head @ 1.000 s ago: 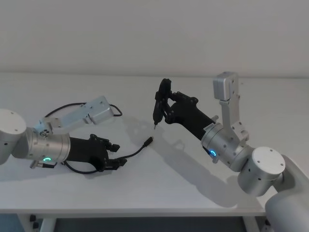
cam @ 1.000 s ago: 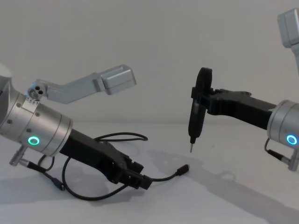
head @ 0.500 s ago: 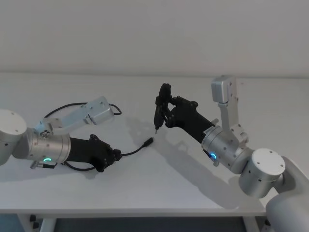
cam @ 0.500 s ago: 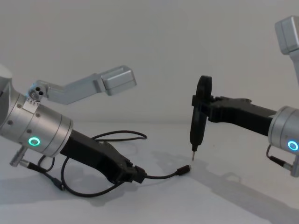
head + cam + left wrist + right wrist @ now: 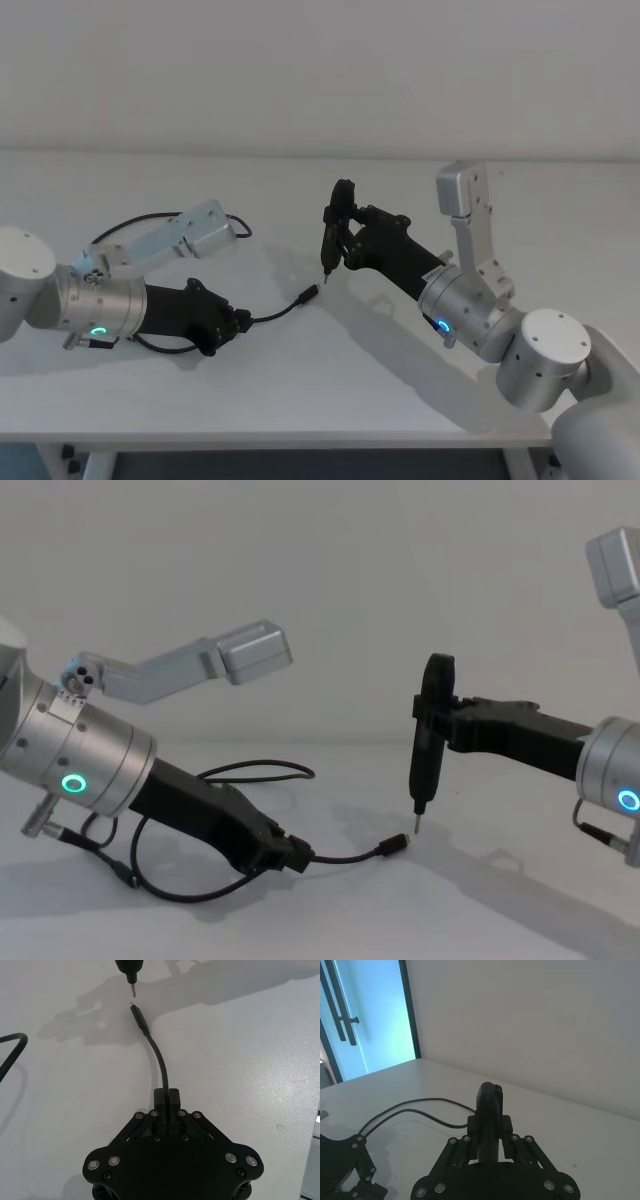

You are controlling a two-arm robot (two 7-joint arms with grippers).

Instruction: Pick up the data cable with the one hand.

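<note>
Left gripper point(image 5: 166, 1097): clamped on the cable point(image 5: 161, 1062), low on the table point(image 5: 330, 370) for the lift.
Plug point(image 5: 137, 1013): ahead, free.
Right gripper point(image 5: 490, 1132): clamped on a screwdriver point(image 5: 426, 735).

left claw point(image 5: 232, 323): black, flat linkage plates with silver screw heads
right claw point(image 5: 338, 232): black, same screwed linkage
wrists: silver cylinders; green glowing ring on left, blue on right
wrist cameras: grey boxes on angled silver brackets
right elbow: large rounded silver joint
</note>
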